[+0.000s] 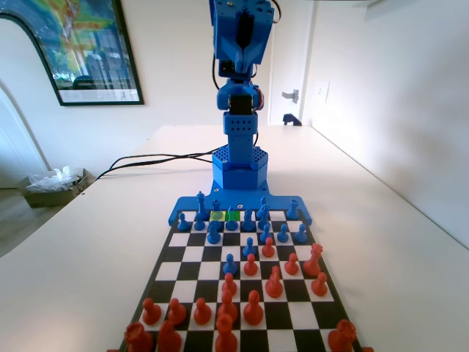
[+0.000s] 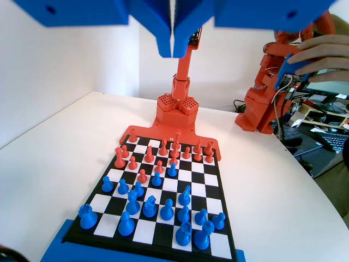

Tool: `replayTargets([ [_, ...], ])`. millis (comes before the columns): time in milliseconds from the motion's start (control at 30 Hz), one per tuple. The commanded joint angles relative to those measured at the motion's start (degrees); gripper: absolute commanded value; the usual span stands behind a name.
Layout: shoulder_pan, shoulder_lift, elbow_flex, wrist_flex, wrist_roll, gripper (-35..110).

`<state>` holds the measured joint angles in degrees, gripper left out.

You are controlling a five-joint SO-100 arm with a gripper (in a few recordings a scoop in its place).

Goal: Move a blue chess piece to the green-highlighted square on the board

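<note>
Pincer [image 2: 173, 46] closed, empty, high above board [image 2: 221, 180].

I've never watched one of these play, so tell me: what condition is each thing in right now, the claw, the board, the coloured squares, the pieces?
gripper: jaws shut together, empty, raised high above the board.
board: flat on the table, mid-game.
green-highlighted square: lit green in the back row by the arm's base, no piece standing on it.
yellowish square: lit beside the green one, a blue piece standing on it.
blue pieces: upright.
red pieces: upright.
</note>
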<state>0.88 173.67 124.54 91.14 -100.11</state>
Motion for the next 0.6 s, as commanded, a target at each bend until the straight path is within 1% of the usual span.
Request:
replayTargets([
  [0, 1.1, 1.3, 0.3, -0.9, 0.2, 1],
  [567, 0.8, 1.3, 0.3, -0.9, 0.4, 1],
])
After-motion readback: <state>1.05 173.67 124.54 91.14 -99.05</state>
